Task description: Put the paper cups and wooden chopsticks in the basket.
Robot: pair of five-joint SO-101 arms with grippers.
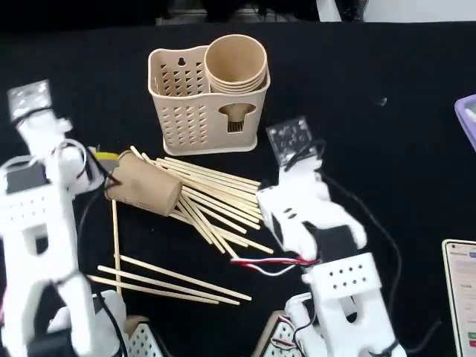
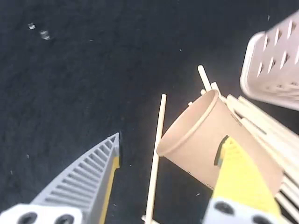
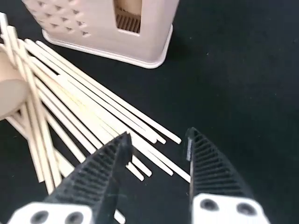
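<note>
Step in hand: cup pickup. Left gripper (image 2: 171, 139), spread, sits at the mouth of the paper cup (image 1: 145, 186), which lies sideways on the chopsticks (image 1: 216, 197) mid-surface, near the basket (image 1: 186, 111). Right gripper (image 3: 158, 135) is spread above the chopstick ends. Next: close on the cup, lift.

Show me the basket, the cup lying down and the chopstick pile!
basket (image 1: 186, 123): high view, holed front wall.
lying cup (image 1: 145, 187): high view, its side.
chopstick pile (image 1: 216, 195): high view, middle sticks.

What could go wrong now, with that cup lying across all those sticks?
The brown paper cup lies on its side atop the pale wooden chopsticks; squeezed by the open left pincer, it could roll off or crumple. The open right pincer hangs over thin chopstick ends lying flat on the black table, so it may grab several or slip off.
</note>
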